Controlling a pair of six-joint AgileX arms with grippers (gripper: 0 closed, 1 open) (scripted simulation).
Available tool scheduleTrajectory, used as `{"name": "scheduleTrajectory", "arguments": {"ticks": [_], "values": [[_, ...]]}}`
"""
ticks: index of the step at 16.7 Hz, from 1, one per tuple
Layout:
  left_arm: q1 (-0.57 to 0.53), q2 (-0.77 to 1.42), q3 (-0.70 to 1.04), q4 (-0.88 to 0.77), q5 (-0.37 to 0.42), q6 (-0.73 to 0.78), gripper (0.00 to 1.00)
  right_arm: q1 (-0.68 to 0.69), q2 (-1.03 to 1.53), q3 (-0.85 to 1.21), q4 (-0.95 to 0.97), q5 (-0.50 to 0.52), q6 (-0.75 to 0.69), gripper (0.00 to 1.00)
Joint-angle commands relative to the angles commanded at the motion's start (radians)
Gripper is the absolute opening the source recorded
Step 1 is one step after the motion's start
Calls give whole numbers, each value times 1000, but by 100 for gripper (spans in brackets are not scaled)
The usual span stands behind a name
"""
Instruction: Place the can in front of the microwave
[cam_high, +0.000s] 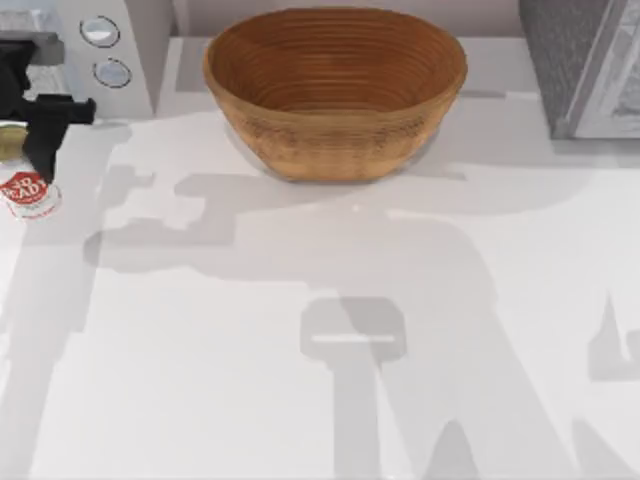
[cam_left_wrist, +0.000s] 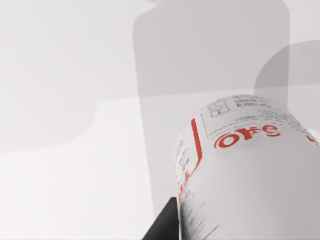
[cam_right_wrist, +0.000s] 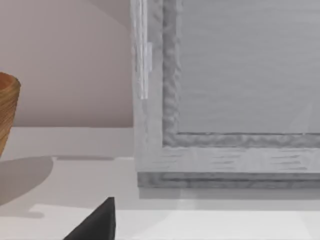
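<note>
The can (cam_high: 26, 190), with a red-and-white label and a dull gold top, is held up off the table at the far left, just in front of the microwave (cam_high: 140, 45) with its two round knobs. My left gripper (cam_high: 35, 150) reaches down over the can and is shut on it. In the left wrist view the can (cam_left_wrist: 250, 170) looms close, with one black finger (cam_left_wrist: 162, 225) pressed against its side. My right gripper (cam_right_wrist: 95, 225) faces the grey box from the front, away from the can.
A large woven basket (cam_high: 330, 145) stands at the back middle; its edge (cam_right_wrist: 7, 115) shows in the right wrist view. A darker speckled grey box with a light-framed door (cam_high: 585, 65) (cam_right_wrist: 225, 100) fills the back right corner. Arm shadows cross the white tabletop.
</note>
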Motion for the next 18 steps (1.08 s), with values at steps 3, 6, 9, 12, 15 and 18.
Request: {"name": "scheduleTrajectory", "arguments": {"ticks": [3,6,9,12,15,18], "values": [[56,23,-12,35,-12,-13,0,0,0,0,0,0,0,100],[56,23,-12,35,-12,-13,0,0,0,0,0,0,0,100],[54,21,-18,41,-13,-10,0,0,0,0,0,0,0,100],[56,24,-32,57,-13,-12,0,0,0,0,0,0,0,100],[57,25,-39,65,-12,-12,0,0,0,0,0,0,0,100],[57,25,-39,65,-12,-12,8,0,0,0,0,0,0,100]]}}
